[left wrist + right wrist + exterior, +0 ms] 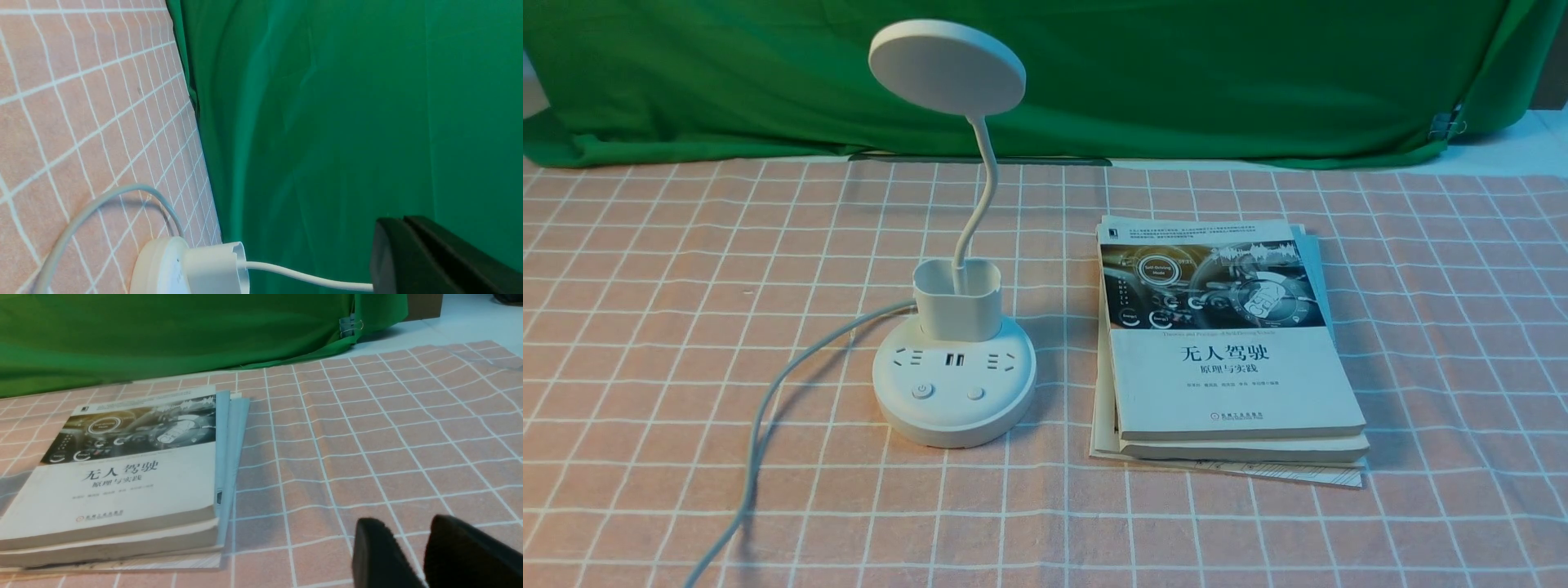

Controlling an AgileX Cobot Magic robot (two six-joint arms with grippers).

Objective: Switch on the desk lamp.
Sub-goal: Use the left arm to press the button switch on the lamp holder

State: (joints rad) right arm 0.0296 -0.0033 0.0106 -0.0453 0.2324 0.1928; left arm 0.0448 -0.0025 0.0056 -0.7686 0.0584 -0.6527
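Note:
The white desk lamp (954,384) stands left of the table's centre on a round base. Two round buttons (922,391) sit on the near side of the base, below the sockets. A cup holder (956,298) rises from the base, and a thin gooseneck (984,192) curves up to the flat disc head (946,67). Its grey cord (768,408) trails off to the near left. Neither gripper shows in the front view. In the left wrist view my left gripper (402,220) is shut and empty, apart from the lamp's base (157,267) and gooseneck (306,277). My right gripper (410,526) is open over the cloth.
A stack of books (1225,351) lies just right of the lamp and shows in the right wrist view too, as books (122,469) well away from my right gripper. A green cloth backdrop (1176,73) closes the far side. A pink checked tablecloth (645,286) covers the table.

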